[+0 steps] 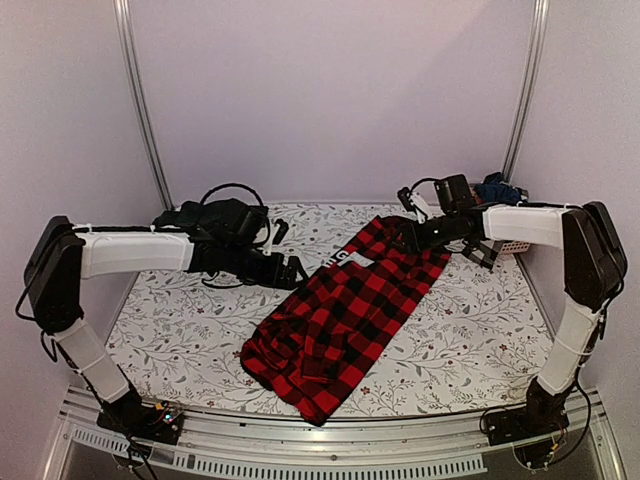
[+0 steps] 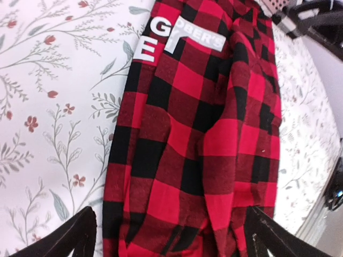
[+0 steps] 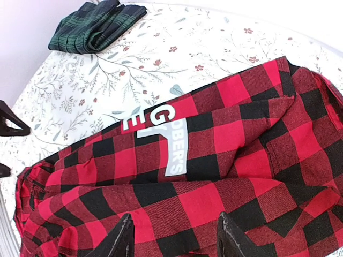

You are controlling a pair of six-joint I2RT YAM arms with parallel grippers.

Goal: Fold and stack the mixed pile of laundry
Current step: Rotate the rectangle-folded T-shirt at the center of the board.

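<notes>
The red-and-black checked flannel shirt [image 1: 340, 315] lies spread diagonally across the middle of the table, white lettering near its far end. My left gripper [image 1: 296, 272] hovers at its left edge, open; in the left wrist view the fingers [image 2: 75, 235] straddle the shirt [image 2: 198, 139] with nothing held. My right gripper [image 1: 410, 236] is over the shirt's far end, open; its fingertips [image 3: 124, 235] stand apart above the cloth [image 3: 225, 160]. A folded dark green tartan piece [image 3: 96, 27] lies at the back left, also in the top view [image 1: 225, 220] behind my left arm. Dark navy clothes [image 1: 497, 187] sit at the back right.
The pink slatted basket [image 1: 508, 246] stands at the back right corner behind my right arm. The white leaf-patterned cloth [image 1: 180, 330] covers the table. Metal frame posts [image 1: 140, 100] rise at both back corners, and a rail [image 1: 330, 440] runs along the near edge.
</notes>
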